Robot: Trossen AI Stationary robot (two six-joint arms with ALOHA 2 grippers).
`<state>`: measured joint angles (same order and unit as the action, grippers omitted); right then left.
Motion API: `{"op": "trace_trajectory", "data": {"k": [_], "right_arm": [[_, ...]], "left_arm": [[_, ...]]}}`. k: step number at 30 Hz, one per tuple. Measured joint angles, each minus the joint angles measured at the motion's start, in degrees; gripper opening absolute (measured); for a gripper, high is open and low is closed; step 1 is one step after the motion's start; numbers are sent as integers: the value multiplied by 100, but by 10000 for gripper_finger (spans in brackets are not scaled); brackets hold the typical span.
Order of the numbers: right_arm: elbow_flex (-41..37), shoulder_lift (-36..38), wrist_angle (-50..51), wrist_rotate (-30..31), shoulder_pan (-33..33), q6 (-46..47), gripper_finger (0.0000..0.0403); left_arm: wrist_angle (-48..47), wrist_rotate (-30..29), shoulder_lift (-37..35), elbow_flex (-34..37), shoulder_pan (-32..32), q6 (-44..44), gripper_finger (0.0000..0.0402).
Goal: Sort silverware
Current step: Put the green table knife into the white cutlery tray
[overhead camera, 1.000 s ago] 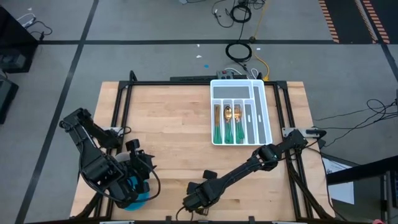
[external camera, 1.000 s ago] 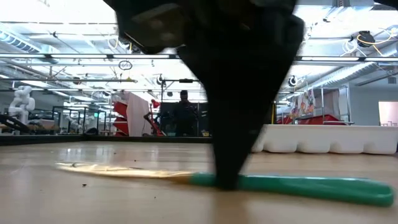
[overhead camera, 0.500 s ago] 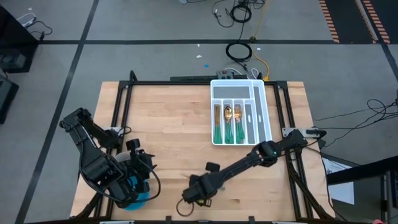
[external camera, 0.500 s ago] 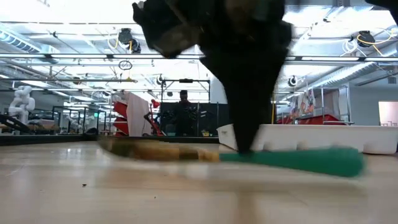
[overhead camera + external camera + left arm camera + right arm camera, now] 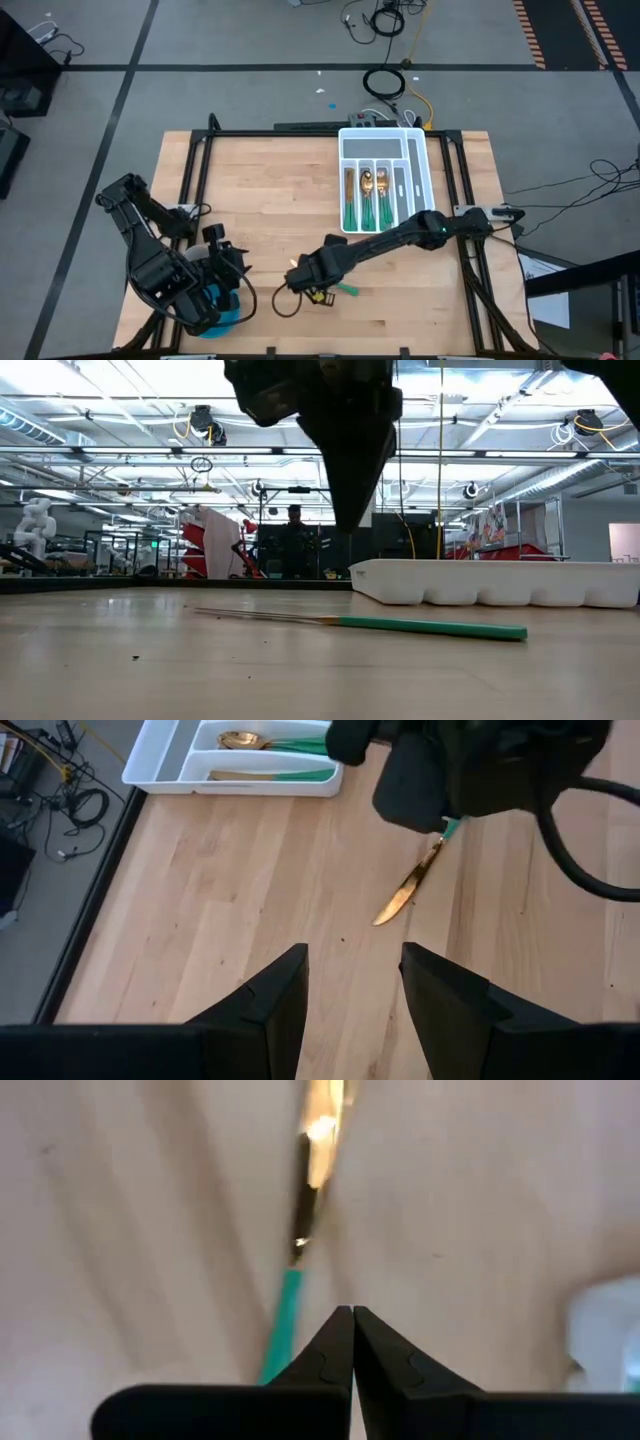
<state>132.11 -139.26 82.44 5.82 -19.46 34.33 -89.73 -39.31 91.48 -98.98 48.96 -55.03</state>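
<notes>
One knife [image 5: 400, 624] lies flat on the worktop [image 5: 270, 200], alone, toward the near edge and a little right of the middle, well short of the white tray [image 5: 386, 178]. Its gold blade and green handle rest full length on the wood, with nothing gripping it. In the right wrist view the knife [image 5: 300, 1250] lies on the wood just ahead of the fingertips, not between them. My reading is that it still has to be carried to the tray, since it is the only piece lying loose on the wood.

The other silverware is already sorted: a fork [image 5: 349, 200], a spoon [image 5: 367, 198] and another green-handled piece [image 5: 384, 200] lie in the tray's long slots, heads toward the far edge and handles toward the near edge. The tray sits at the far right part of the worktop, close to the far edge. Lying lengthwise in separate slots keeps each kind apart, which is the point of the sorting.

The right claw [image 5: 345, 510] hangs just above the knife, clear of it and touching nothing. Its fingers [image 5: 335, 1345] are pressed together tip to tip and hold nothing. To take the knife it would need to spread and come down over the handle.

The left claw [image 5: 352, 982] waits near the near left corner of the worktop, spread partway and empty, pointing across the wood toward the knife [image 5: 410, 890] and the tray [image 5: 235, 765].
</notes>
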Motion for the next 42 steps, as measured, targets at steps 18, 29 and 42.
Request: {"op": "trace_trajectory", "data": {"k": [18, 29, 42], "right_arm": [[-1381, 4, -1400, -1017, 111, -56, 236], [-2150, 111, -2415, -885, 113, 540, 215], [-2730, 208, -2972, -1284, 168, 511, 30]], "left_arm": [[21, -20, 0, 0, 219, -12, 169], [21, -20, 0, 2, 219, -18, 169], [14, -138, 0, 2, 219, -12, 169]]}}
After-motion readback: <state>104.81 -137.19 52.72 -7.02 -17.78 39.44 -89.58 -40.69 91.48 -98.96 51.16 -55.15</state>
